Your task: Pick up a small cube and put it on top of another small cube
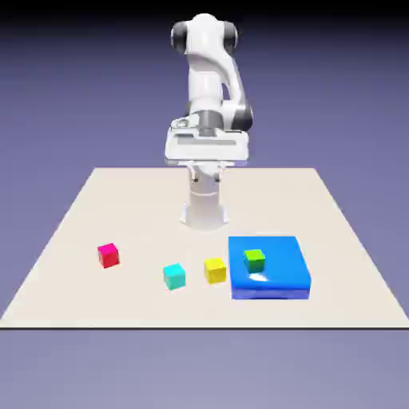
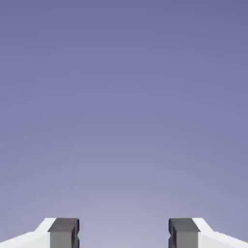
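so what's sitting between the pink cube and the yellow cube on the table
In the exterior view, one cyan cube lies between the pink cube and the yellow cube, nearer the yellow one and touching neither.

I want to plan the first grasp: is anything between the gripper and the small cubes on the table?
Nothing visible. The open gripper sees only backdrop; the red cube, cyan cube and yellow cube lie apart and uncovered.

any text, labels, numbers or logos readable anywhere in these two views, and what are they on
None: no words, numbers, labels or logos show in either view.
The red cube, cyan cube, yellow cube, green cube and blue block have plain faces.
The white arm and table are unmarked.
The hand view shows only the gripper against blank backdrop.
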{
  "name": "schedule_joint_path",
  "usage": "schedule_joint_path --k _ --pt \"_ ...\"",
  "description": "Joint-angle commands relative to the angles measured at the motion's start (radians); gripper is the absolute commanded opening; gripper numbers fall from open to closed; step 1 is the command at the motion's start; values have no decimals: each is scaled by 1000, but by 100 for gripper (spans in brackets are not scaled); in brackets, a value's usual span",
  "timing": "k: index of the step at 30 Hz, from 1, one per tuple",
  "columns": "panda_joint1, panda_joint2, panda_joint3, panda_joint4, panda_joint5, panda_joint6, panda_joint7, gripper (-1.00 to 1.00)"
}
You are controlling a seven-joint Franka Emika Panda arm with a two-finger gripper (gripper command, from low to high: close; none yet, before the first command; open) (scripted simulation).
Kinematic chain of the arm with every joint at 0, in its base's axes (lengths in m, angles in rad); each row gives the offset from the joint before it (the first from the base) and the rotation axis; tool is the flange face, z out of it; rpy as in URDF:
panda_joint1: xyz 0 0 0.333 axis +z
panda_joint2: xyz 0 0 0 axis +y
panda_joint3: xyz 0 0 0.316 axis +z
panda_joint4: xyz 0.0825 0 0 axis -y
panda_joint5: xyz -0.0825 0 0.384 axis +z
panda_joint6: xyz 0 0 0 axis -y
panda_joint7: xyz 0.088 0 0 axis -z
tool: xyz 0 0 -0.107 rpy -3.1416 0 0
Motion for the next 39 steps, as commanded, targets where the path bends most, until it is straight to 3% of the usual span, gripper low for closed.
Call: schedule_joint_path --k 1,19,29,30,39 --pt "-32 28 35 -1 30 -18 44 0" --pt "-590 512 630 -21 545 -322 793 0" --pt "-472 827 507 6 439 -35 843 0" --pt "-472 827 507 6 439 -35 843 -100" --pt "-581 538 620 -18 536 -299 797 -100"
